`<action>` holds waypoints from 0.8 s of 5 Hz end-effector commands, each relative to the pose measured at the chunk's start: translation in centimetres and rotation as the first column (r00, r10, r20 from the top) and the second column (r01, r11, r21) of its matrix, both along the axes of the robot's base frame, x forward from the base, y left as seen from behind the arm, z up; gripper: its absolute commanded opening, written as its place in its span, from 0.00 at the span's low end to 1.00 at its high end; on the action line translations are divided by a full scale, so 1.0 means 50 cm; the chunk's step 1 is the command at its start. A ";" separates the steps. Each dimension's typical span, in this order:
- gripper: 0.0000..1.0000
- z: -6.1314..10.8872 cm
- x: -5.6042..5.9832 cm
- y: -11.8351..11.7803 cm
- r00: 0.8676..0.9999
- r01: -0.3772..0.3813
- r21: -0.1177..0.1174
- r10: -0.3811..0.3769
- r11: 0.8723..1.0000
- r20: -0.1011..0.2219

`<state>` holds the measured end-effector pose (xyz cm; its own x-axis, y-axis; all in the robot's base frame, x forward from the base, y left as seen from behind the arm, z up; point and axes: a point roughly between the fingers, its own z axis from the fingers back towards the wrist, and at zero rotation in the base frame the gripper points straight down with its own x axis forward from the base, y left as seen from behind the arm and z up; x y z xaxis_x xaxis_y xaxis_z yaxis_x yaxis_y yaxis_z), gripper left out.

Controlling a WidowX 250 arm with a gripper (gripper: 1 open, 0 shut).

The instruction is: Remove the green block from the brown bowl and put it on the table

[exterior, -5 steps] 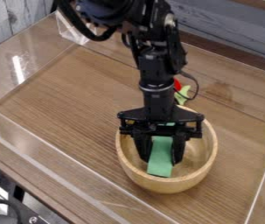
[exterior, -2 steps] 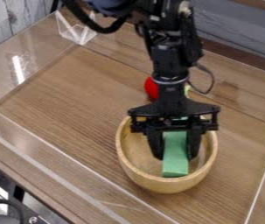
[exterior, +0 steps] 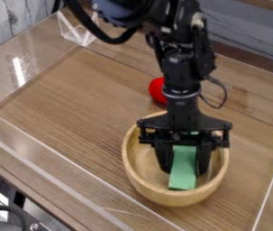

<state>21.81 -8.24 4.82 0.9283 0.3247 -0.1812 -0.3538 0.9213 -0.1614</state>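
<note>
gripping green block (exterior: 185, 170) | pincer (exterior: 185, 153) closed | inside brown bowl (exterior: 143, 177)

A red round toy fruit (exterior: 158, 87) sits near clear acrylic walls (exterior: 36, 54)

The upper end of the green block (exterior: 185, 170) is covered by the gripper (exterior: 185, 152), so where the fingertips meet it cannot be made out. The arm hides most of the red toy fruit (exterior: 158, 87) on the far side, leaving only its left part showing. The arm's upper links are cut off by the top edge. The brown bowl (exterior: 142, 175) has its far rim partly masked by the black fingers. The table (exterior: 67, 99) runs out past the right edge.
</note>
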 end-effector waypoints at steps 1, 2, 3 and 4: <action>0.00 -0.005 0.005 -0.004 0.997 0.073 -0.009 -0.073 0.997 0.023; 0.00 -0.013 0.003 0.004 0.999 0.032 -0.013 -0.031 0.999 0.021; 0.00 -0.011 0.004 0.012 1.000 -0.003 -0.014 0.003 1.000 0.025; 0.00 -0.006 0.015 -0.001 0.999 -0.042 -0.015 0.042 0.999 0.031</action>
